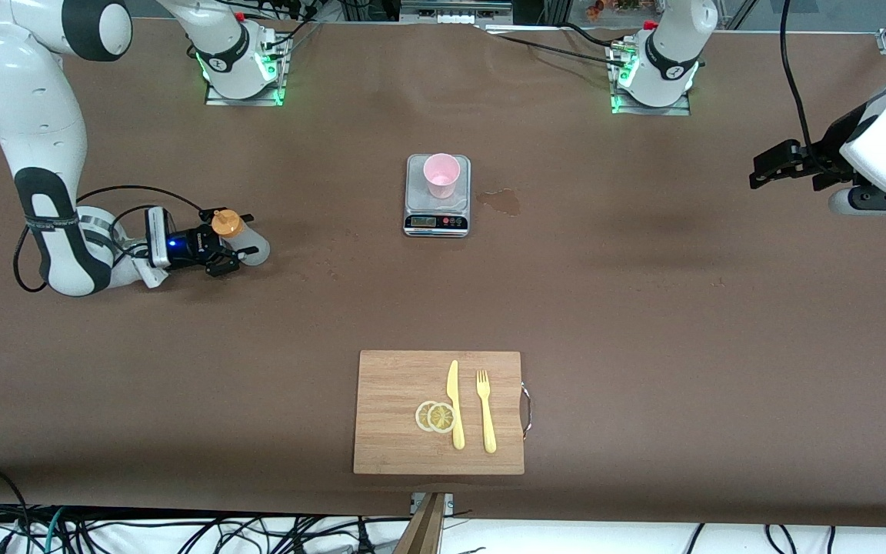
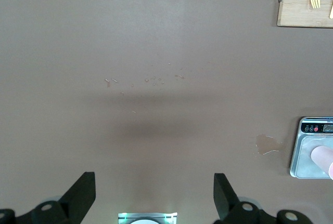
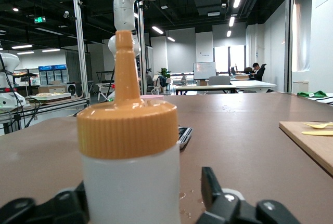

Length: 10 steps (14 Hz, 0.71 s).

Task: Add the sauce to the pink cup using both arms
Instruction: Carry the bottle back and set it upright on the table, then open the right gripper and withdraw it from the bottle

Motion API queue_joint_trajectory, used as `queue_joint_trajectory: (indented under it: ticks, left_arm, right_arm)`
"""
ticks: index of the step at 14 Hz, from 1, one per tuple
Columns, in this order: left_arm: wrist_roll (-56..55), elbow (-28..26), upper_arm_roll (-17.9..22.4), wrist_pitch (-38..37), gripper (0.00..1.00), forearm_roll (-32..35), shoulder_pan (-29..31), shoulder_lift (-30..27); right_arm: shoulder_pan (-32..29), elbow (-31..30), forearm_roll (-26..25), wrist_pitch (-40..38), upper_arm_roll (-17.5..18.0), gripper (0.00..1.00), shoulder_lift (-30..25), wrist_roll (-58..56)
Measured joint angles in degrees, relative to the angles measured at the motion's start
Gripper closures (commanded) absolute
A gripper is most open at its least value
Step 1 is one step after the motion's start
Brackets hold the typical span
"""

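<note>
Now my right gripper (image 1: 237,258) sits low at the right arm's end of the table, held level with the tabletop, its fingers to either side of the sauce (image 1: 239,238). The right wrist view shows the bottle (image 3: 130,172) upright between the fingers (image 3: 213,182) with its nozzle pointing straight up, and the pads are opening away from it. The bottle rests on the table, its long axis vertical, so I judge backing straight away from the body is what the release calls for.

From here the pink cup (image 1: 441,175) stands on the grey scale (image 1: 437,219) at the middle of the table, farther from the front camera than the bottle and toward the left arm's end. The bottle is already set down and being let go.

My left gripper (image 1: 777,165) waits, jaws spread wide, above the left arm's end of the table, well apart from cup and bottle; the right arm is plainly nearer the bottle.

The scale's display is too small to read, and the bottle carries no label that I can see.
</note>
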Motion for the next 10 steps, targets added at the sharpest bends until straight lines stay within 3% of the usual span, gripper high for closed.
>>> queue_joint_trajectory:
  ticks: [3,6,10]
  left_arm:
    - [0.0,0.0,0.0,0.0,0.0,0.0,0.0,0.0]
    - [0.0,0.0,0.0,0.0,0.0,0.0,0.1,0.0]
    - [0.0,0.1,0.0,0.0,0.0,0.0,0.2,0.0]
  right_arm:
    - [0.0,2.9,-0.8,-1.5,-2.9,0.0,-0.2,0.3]
    - [-0.2,7.1,-6.3,-2.1,-7.7,0.0,-2.3,1.2]
    - [-0.5,8.9,-17.6,1.1,-11.5,0.0,-13.8,9.6]
